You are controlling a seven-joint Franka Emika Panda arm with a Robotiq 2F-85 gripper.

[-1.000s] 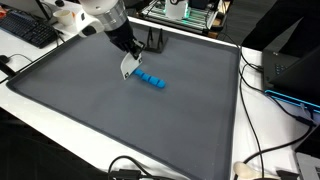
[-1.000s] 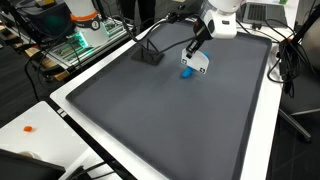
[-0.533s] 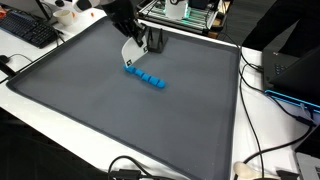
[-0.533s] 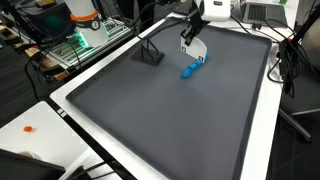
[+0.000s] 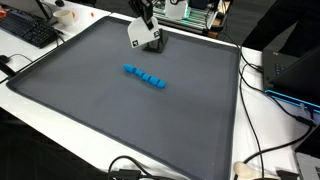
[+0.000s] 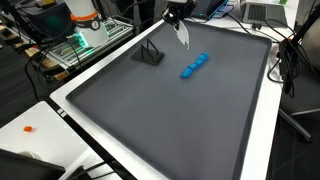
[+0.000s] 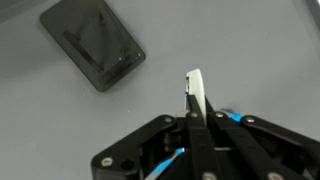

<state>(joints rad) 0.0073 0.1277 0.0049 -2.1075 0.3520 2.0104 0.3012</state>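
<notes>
**Inspector:** Jaw condition?

**Assistant:** The gripper is pinching a thin white card. The jaws are pressing together on its flat faces, so it is hanging edge-down.

**Inspector:** Location of the card?

**Assistant:** It is hovering above the mat, near the black stand at the far side, touching nothing. The blue blocks are lying in a row mid-mat, well apart from it.

**Inspector:** Card material?

**Assistant:** Possibly stiff plastic; the views are too small to tell.

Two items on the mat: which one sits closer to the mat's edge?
The black stand, close to the border of the mat; the blue block row lies further in.
</notes>
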